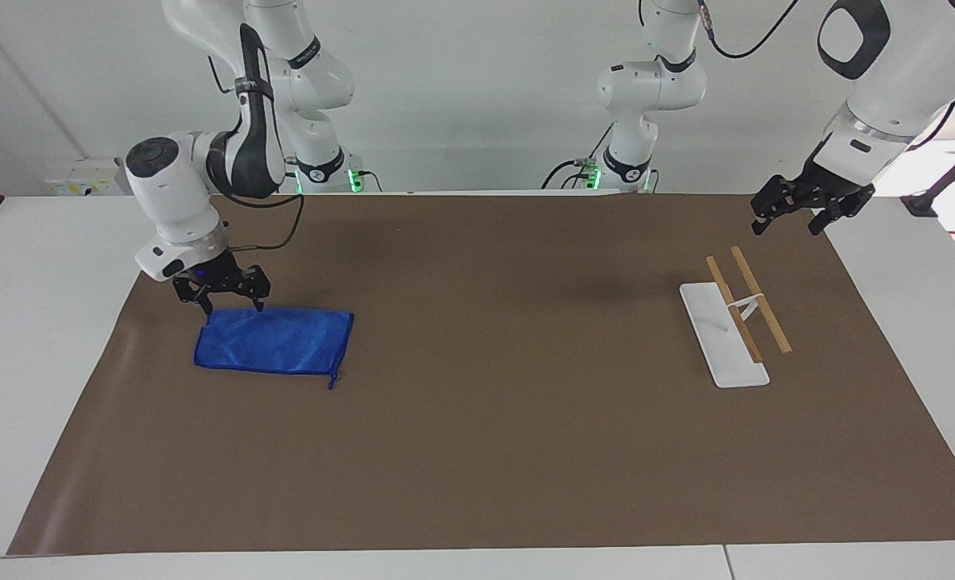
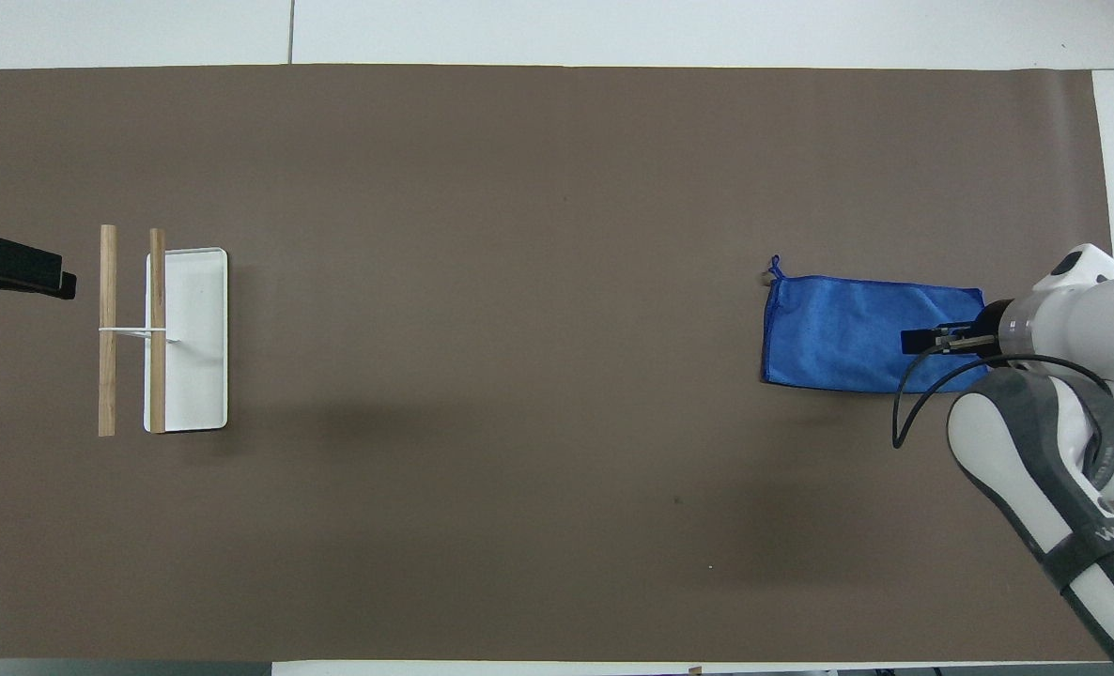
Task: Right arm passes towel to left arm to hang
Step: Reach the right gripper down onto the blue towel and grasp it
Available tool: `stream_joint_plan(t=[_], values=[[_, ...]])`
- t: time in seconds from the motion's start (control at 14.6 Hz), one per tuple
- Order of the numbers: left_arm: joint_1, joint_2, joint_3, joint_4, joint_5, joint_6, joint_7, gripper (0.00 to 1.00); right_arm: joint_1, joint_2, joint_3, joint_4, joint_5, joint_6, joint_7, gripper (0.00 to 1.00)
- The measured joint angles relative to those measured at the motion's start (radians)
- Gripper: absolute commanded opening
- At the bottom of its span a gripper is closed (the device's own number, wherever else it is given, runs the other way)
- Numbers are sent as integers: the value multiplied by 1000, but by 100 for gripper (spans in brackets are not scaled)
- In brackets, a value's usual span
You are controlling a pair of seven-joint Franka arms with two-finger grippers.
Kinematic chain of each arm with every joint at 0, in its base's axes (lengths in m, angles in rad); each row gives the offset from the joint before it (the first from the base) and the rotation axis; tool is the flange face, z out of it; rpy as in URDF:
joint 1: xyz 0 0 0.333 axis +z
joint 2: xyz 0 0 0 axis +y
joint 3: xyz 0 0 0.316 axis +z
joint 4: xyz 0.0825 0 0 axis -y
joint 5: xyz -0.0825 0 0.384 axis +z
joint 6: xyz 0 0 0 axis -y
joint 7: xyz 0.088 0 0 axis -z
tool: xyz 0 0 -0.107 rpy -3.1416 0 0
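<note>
Both grippers open: right gripper [image 1: 232, 306] at towel [image 1: 274, 351], left gripper [image 1: 787, 224] waits

Blue towel [image 2: 848, 333] flat on brown mat [image 2: 519, 188], right gripper [image 2: 923, 340] over its end, perhaps touching

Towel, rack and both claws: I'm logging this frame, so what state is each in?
towel: lying flat on the mat, not gripped.
right claw: open, just above the towel's edge nearest the robots.
left claw: open, waiting in the air near the rack.
rack: standing upright, both wooden bars bare.
</note>
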Motion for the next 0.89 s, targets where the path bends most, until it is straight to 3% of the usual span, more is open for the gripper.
stream_joint_plan(t=[0.55,0.62,0.68,0.75,0.89], values=[[0,0,0,0,0,0,0,100,-31,93,-1,-12,79,71,-63,100],[0,0,0,0,0,0,0,100,-28,100,0,-12,85,79,-63,96],[0,0,0,0,0,0,0,100,-26,105,0,-12,87,84,-63,77],[0,0,0,0,0,0,0,100,-26,107,1,-12,87,85,-65,46],[0,0,0,0,0,0,0,100,-26,107,1,-12,88,85,-91,0]])
